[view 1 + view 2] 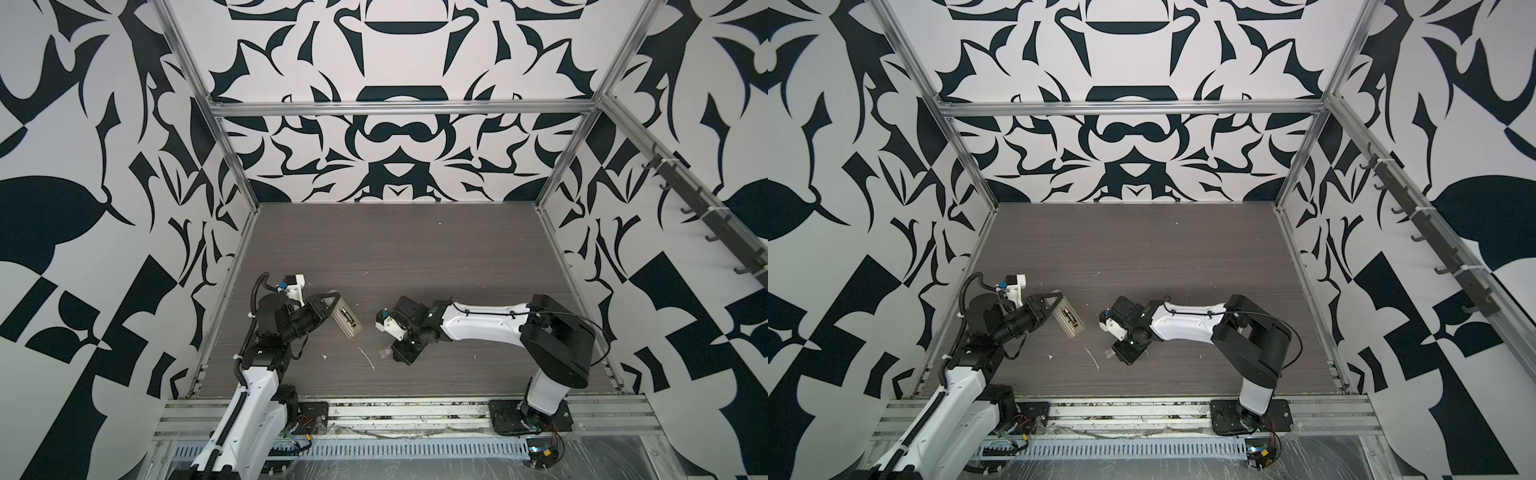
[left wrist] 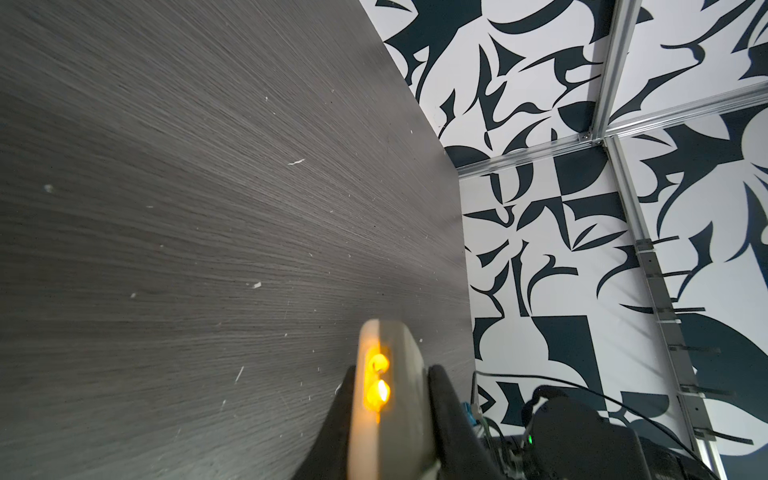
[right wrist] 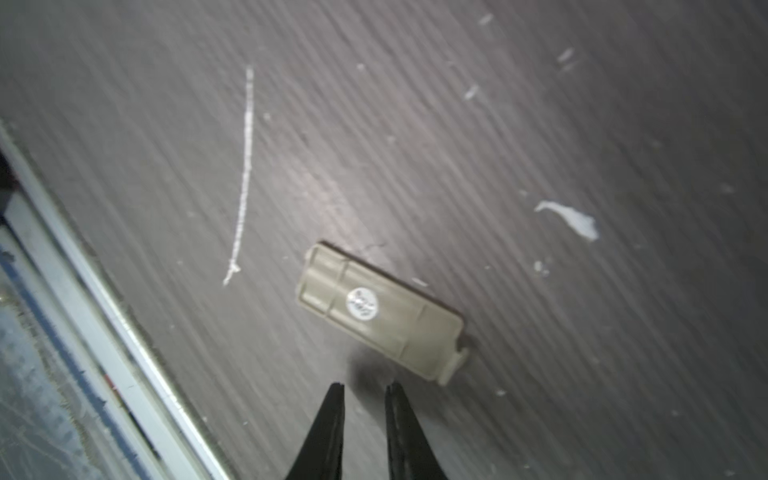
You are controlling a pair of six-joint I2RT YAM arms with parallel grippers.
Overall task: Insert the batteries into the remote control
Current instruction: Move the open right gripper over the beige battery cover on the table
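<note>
Evidently we clamp the remote control (image 1: 347,321) left of centre in the left gripper (image 1: 331,309), batteries (image 1: 1068,316) seated, recess up for the cover (image 3: 380,311); the right gripper (image 3: 365,388), narrowly parted, empty, hovers by that cover.

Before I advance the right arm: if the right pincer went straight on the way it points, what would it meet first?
Probably the beige cover lying flat on the table, just beyond the tips of the right pincer. Depth is unclear; it might touch bare table just short of it.
</note>
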